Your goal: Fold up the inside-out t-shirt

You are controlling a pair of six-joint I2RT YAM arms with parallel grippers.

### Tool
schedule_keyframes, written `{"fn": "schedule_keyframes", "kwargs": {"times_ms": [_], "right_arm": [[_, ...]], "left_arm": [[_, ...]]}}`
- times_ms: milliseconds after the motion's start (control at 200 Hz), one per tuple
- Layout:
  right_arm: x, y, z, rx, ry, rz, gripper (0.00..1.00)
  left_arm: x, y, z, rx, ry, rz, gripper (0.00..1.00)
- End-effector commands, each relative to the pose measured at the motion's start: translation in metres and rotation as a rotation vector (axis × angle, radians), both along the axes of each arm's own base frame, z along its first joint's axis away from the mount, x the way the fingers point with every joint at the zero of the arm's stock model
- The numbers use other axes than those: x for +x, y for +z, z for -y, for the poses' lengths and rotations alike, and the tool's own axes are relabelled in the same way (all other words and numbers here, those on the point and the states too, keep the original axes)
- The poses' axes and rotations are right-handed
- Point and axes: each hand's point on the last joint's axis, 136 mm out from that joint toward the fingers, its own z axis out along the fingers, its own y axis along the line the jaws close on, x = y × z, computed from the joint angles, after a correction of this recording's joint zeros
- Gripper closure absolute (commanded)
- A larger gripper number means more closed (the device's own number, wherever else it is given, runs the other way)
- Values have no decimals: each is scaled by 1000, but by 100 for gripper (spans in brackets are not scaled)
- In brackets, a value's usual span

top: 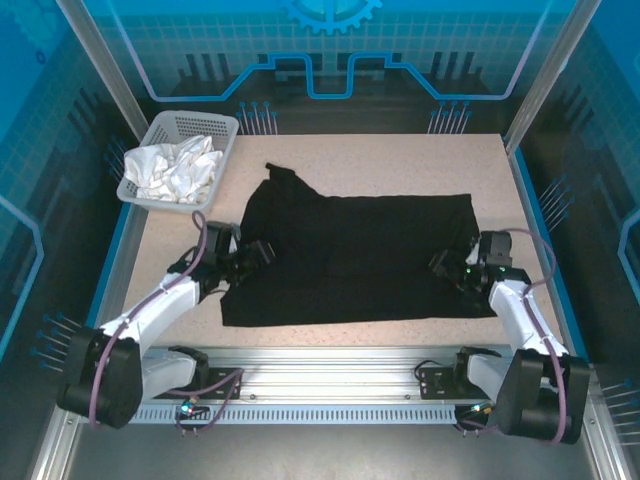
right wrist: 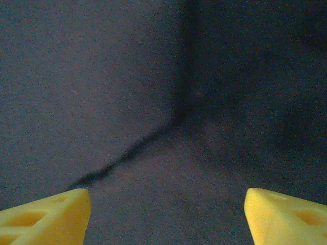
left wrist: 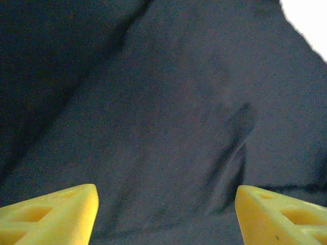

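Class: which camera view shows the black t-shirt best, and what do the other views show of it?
The top external view: it takes in the whole t-shirt, spread out on the table, with its full outline. The left wrist and right wrist views give close-up patches of its dark, creased fabric, not its overall shape.

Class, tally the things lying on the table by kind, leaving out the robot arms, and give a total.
black t-shirt: 1
white cloth, a crumpled heap: 1
basket: 1
Total: 3
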Motion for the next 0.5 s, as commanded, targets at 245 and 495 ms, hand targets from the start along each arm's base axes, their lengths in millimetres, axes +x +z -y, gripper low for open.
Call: {"fn": "schedule_keyframes", "kwargs": {"times_ms": [245,495], "right_arm": [[126,44,-3,-83,62,229,19],[140,29,-9,-64,91,192,18]], "left_arm": [[206,23,-27,93,64,116,31],[285,-17,-33,193,35,36,40]]}}
